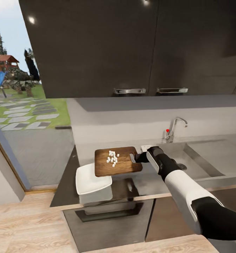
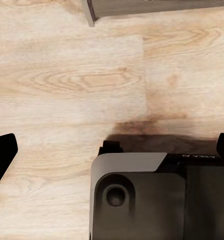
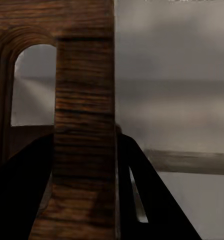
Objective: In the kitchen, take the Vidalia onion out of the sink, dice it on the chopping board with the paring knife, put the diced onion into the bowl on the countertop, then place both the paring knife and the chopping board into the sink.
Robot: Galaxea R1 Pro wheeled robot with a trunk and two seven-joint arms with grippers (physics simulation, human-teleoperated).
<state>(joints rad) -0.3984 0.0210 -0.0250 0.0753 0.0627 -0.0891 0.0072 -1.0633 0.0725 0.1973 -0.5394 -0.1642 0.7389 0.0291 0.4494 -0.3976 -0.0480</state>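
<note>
Right gripper (image 1: 136, 157) is clamped on the handle end of the chopping board (image 1: 118, 161), its dark fingers (image 3: 22, 195) pressed against either face of the wooden handle strip in the right wrist view, where the board's arched handle cut-out also shows. In the head view the board looks raised and overlaps the far corner of the white bowl (image 1: 91, 181), which sits near the front edge of the grey countertop (image 1: 149, 186). A small heap of pale diced onion (image 1: 113, 159) lies on the board's top, toward its far side. To the right is the steel sink (image 1: 197, 160), with its chrome tap (image 1: 174, 128) and red knob behind the basin; the right arm reaches across the basin's front corner. Left gripper (image 2: 112, 155) points down at the pale wood floor (image 2: 67, 75) above the robot's own dark base, its two fingertips at opposite edges of the left wrist view, spread wide and holding nothing
</note>
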